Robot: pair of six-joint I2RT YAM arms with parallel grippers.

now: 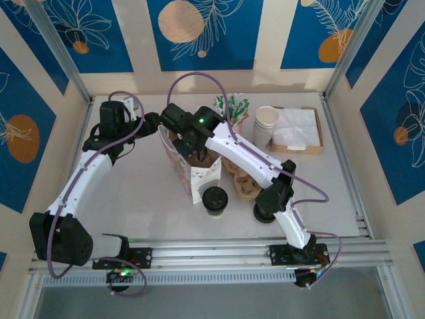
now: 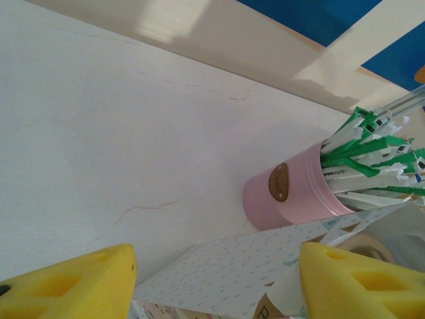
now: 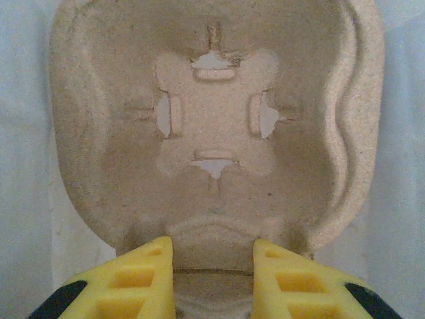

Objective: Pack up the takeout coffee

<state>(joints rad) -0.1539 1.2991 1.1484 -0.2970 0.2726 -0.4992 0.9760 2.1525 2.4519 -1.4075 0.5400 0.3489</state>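
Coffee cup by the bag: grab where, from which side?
Paper wall under the lid, from the near left, probably. The cup stands upright; the bag is close behind it, a carrier to its right.

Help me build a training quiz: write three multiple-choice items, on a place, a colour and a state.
1. Where is the lidded coffee cup? A on the table by the bag; B in the napkin tray; C on the cup stack.
2. What colour is the tin of sticks? A black; B pink; C blue.
3. How is the bag? A lying flat; B folded shut; C standing open.
Answers: A, it stands on the table before the bag; B, its wall is pink; C, upright, mouth open.
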